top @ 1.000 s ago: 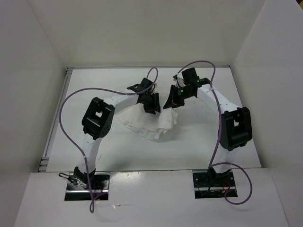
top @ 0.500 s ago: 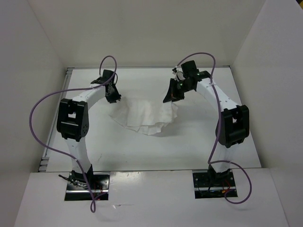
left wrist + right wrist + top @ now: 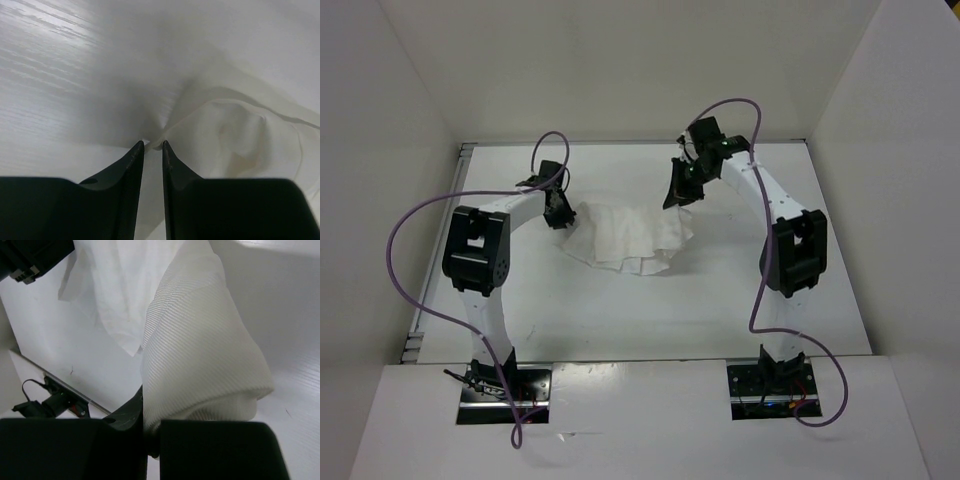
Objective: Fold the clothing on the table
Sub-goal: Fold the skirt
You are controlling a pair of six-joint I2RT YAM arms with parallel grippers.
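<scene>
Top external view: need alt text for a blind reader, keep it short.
Seen from above, a crumpled white garment lies on a white table, stretched between two grippers. The left gripper pinches its left edge low to the surface; the right gripper holds its right edge lifted. White walls enclose the table.

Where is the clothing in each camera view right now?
Top external: clothing lies mid-picture on the table, between the two arms.
Left wrist: right of centre, puckering toward the jaws at the bottom.
Right wrist: fills the middle, gathered into the jaws at the bottom.
Shared landmark: the glossy white table.
</scene>
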